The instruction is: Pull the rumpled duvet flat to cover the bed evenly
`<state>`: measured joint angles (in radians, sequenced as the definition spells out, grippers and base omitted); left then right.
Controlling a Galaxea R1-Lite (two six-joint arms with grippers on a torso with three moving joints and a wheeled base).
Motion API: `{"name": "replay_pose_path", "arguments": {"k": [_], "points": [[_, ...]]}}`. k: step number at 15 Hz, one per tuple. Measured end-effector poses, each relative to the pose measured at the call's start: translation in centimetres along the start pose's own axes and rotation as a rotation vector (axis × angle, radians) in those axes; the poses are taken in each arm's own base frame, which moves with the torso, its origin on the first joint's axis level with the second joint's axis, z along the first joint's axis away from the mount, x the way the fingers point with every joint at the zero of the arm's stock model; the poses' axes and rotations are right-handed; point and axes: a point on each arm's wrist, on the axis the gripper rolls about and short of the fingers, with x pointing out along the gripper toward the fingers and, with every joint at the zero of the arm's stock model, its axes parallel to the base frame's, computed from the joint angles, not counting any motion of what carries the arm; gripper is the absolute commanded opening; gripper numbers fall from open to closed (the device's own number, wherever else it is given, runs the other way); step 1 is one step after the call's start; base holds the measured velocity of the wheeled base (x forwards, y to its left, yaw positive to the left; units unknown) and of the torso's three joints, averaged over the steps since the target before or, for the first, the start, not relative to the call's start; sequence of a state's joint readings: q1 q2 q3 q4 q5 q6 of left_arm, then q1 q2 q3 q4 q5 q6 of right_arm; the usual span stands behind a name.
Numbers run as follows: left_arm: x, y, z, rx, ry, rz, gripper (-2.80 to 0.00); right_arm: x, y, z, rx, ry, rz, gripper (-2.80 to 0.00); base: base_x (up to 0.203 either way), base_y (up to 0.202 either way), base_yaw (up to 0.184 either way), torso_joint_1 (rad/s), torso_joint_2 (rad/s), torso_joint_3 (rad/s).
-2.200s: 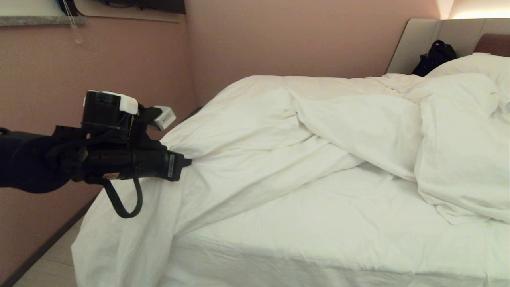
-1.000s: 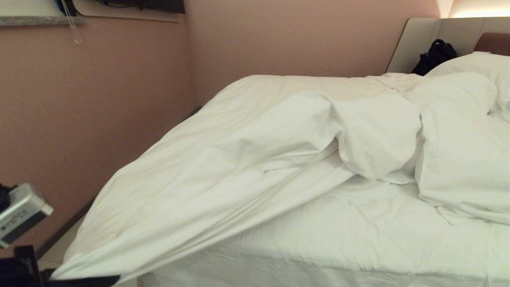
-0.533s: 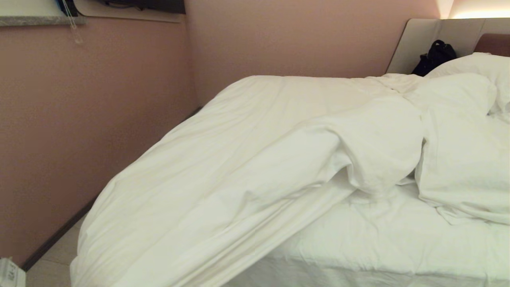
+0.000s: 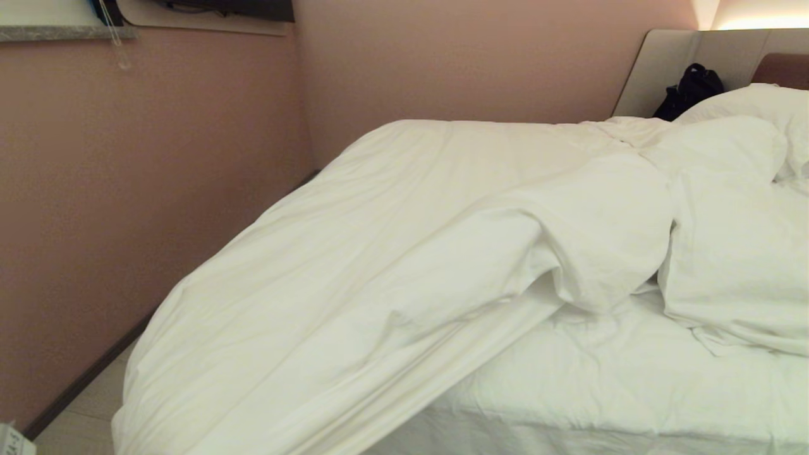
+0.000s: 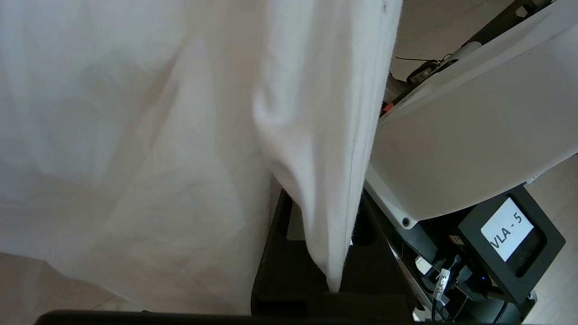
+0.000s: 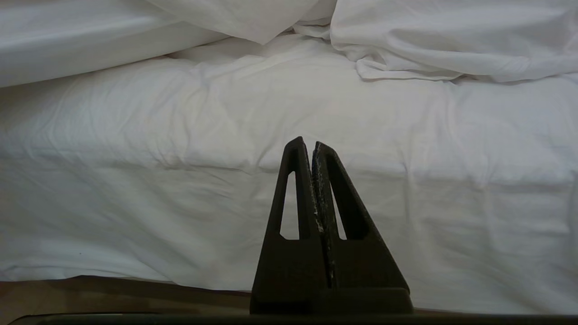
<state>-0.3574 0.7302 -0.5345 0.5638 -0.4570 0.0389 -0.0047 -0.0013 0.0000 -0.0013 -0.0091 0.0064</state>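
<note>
Head view shows the bed (image 4: 600, 392), its bare white sheet filling the frame from four to six o'clock, with the headboard (image 4: 670, 63) up at one o'clock against the pink wall (image 4: 158, 158). Across it lies the duvet (image 4: 354, 265), stretched in long folds from a bunched heap near three o'clock down to a corner hanging off the bed at seven o'clock, above the floor (image 4: 82, 411); the near part of the mattress is uncovered. A pillow (image 4: 758, 101) sits at two o'clock, a black bag (image 4: 689, 88) just beside it. Left wrist view has the left claw (image 5: 336, 282) pressed together, pinching the duvet's hem, the cloth draped over it. Right wrist view has the right claw (image 6: 312, 149) pressed together on nothing, facing the mattress side.
</note>
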Motion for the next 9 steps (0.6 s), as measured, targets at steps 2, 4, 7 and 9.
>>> {"name": "replay_pose_path", "arguments": {"k": [2,4,7,9], "points": [[0.0,0.0,-0.1,-0.014,0.010,0.008,0.00,0.0,0.0,0.0,-0.001,0.001,0.000,-2.80,0.000,0.000,0.000,0.000,0.00,0.000],[-0.2,0.0,0.3,-0.027,-0.011,0.023,0.00,0.0,0.0,0.0,0.000,0.001,0.000,-2.80,0.000,0.000,0.000,0.000,0.00,0.000],[-0.7,-0.1,0.8,-0.051,-0.040,0.097,0.00,0.0,0.0,0.0,0.000,0.000,0.000,-2.80,0.000,0.000,0.000,0.000,0.00,0.000],[-1.2,-0.3,0.9,-0.073,-0.075,0.129,0.00,0.0,0.0,0.0,0.000,0.000,0.000,-2.80,0.000,0.000,0.000,0.000,0.00,0.000]]}}
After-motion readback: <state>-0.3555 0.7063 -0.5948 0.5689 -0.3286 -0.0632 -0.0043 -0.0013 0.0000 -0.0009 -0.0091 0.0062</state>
